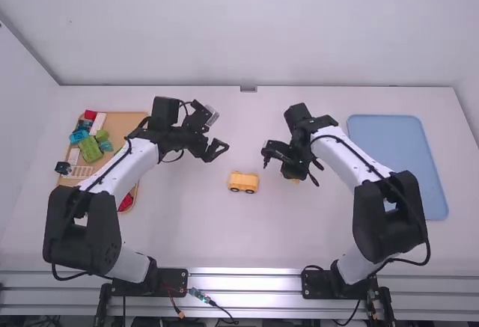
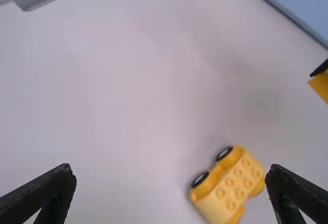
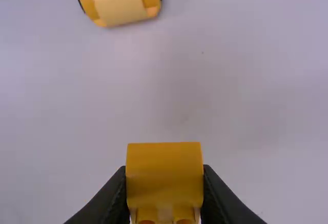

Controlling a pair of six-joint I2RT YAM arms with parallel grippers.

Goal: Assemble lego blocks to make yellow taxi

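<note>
The yellow wheeled base (image 1: pixel 243 182) stands on the table between the arms; its studded top faces up in the left wrist view (image 2: pixel 230 188). My left gripper (image 1: pixel 218 134) is farther back and to its left, above the table; in the left wrist view the gripper (image 2: pixel 171 188) is open with nothing between its fingers. My right gripper (image 1: pixel 289 175) is to the right of the base, low over the table. In the right wrist view the gripper (image 3: pixel 165 188) is shut on a yellow block (image 3: pixel 164 172), apart from the wheeled base (image 3: pixel 119 1).
At the far left a tan tray (image 1: pixel 115 136) holds several green, blue, red and white blocks, partly behind the left arm. A blue tray (image 1: pixel 393 147) lies at the right, beside the right arm.
</note>
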